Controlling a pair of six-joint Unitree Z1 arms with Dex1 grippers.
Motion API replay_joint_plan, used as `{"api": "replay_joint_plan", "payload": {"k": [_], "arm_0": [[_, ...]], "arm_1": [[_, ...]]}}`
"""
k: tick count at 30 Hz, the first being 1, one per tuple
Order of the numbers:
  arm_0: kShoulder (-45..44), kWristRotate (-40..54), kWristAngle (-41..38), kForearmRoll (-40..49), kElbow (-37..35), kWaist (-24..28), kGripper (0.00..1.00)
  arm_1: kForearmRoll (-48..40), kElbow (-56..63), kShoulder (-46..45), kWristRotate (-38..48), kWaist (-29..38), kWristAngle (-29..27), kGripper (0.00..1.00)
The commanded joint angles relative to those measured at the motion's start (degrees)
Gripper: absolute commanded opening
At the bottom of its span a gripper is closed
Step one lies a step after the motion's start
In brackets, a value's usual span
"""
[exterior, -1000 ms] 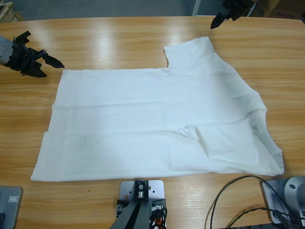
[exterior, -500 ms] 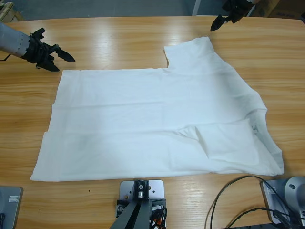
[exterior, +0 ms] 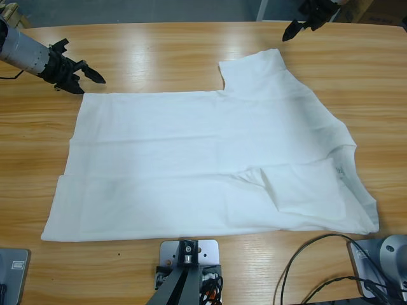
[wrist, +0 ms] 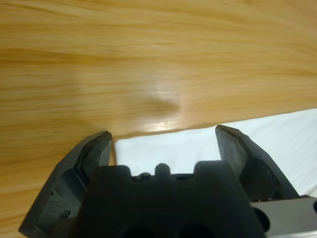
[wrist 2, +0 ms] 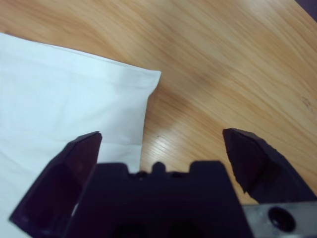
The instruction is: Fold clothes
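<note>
The white T-shirt point(exterior: 203, 165) lies flat across the table, hem to the left and neck to the right. One sleeve point(exterior: 254, 67) sticks out toward the far edge. The other sleeve point(exterior: 305, 187) is folded in over the body. A small neck label point(exterior: 339, 170) shows near the right side. My left gripper point(exterior: 95, 79) is open just beyond the far-left hem corner; the left wrist view has that corner of the T-shirt point(wrist: 198, 146) between the jaws of the left gripper point(wrist: 163, 134). My right gripper point(exterior: 294, 30) hangs open past the far sleeve; the T-shirt's sleeve corner point(wrist 2: 64, 99) lies left of the right gripper point(wrist 2: 166, 135).
The wooden table point(exterior: 159, 57) shows bare wood around the shirt. Black cables point(exterior: 311, 267) loop at the near right edge.
My left gripper has moved down and to the right, toward the shirt's far-left corner. The right gripper has shifted only slightly. The shirt has not moved.
</note>
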Motion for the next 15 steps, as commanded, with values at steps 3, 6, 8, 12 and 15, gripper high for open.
{"api": "replay_joint_plan", "payload": {"k": [3,6,8,12,15], "arm_0": [[3.23,1.34,3.33,4.06,3.63,-0.76,0.816],[3.23,1.45,3.3,4.58,3.65,-0.66,0.801],[3.23,1.45,3.25,5.39,3.75,-0.81,0.738],[3.53,1.73,3.16,5.46,3.58,-1.31,0.596],[3.95,1.68,3.55,5.39,2.73,-1.96,0.572]], "arm_1": [[0.38,1.68,2.28,0.6,-0.82,0.91,0.996],[0.38,1.76,2.3,0.73,-0.82,0.86,0.996],[0.38,1.68,2.3,0.85,-0.85,0.91,0.996],[0.38,1.69,2.3,0.9,-0.83,0.89,0.991],[0.38,1.73,2.3,0.9,-0.82,0.91,0.991]]}}
